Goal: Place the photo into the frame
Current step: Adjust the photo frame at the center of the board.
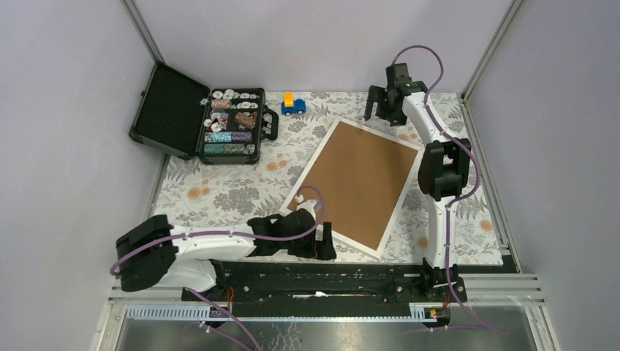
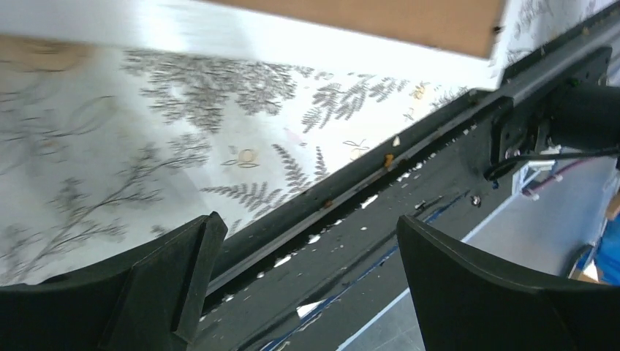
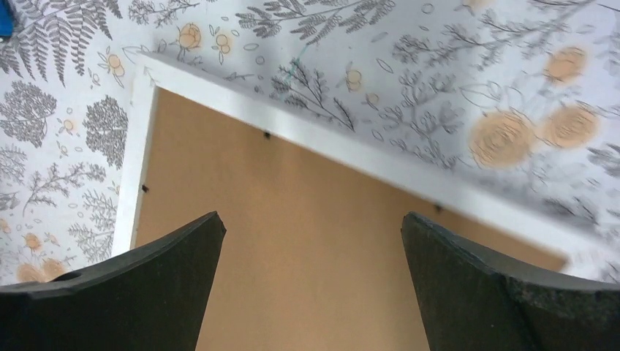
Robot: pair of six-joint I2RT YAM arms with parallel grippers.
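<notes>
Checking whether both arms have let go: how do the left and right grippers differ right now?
The left gripper sits low by the near rail, beside the frame's near corner. The right gripper hangs higher, over the frame's far corner. Both are open and empty.

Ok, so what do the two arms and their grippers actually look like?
The left arm and right arm have white links, bulky black joint housings and a purple cable looping along each. The left gripper and right gripper are matte black, each with two broad, wedge-shaped fingers. No markings show.
</notes>
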